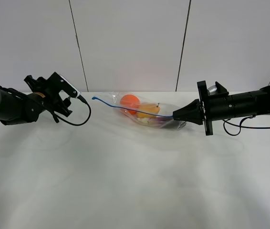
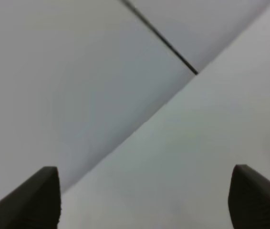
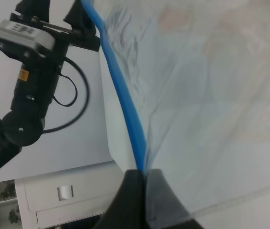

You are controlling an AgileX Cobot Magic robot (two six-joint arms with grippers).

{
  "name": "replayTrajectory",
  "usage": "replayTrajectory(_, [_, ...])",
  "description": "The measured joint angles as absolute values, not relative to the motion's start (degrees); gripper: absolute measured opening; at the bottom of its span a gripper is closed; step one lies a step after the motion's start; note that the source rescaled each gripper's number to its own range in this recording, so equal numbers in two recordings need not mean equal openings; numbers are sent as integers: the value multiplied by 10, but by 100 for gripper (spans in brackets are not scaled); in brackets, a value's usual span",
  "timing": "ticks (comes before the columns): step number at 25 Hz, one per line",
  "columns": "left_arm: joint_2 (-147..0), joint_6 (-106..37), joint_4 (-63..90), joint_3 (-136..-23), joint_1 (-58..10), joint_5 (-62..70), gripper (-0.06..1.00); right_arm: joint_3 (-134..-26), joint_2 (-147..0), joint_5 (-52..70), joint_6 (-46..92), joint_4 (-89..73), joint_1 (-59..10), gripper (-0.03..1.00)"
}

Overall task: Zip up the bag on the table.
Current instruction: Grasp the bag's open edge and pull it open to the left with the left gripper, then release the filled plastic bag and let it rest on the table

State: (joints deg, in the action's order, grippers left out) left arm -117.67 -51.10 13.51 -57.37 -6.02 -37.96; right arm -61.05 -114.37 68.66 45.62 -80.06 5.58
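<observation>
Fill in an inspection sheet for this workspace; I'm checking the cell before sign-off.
Surface: white table, matte.
Job's things: bag at the table's back, orange and pear inside, blue strip along its edge.
Clutter: nothing seen.
Grippers: left gripper open, holding nothing, apart from the bag; right gripper shut on the strip.
Cables: black loop at the left arm; black cable under the right arm.
Surroundings: white panelled wall.
</observation>
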Motion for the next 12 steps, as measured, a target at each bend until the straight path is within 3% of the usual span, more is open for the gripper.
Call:
replayTrajectory(9, [-1177,-112,133,-574,-56,-382,84,-611,-1144,687,456,-801,56,0])
replayTrajectory(12, [-1177,-46,122,-574,-55,-354,84,-611,-1144,687,456,-801,56,0])
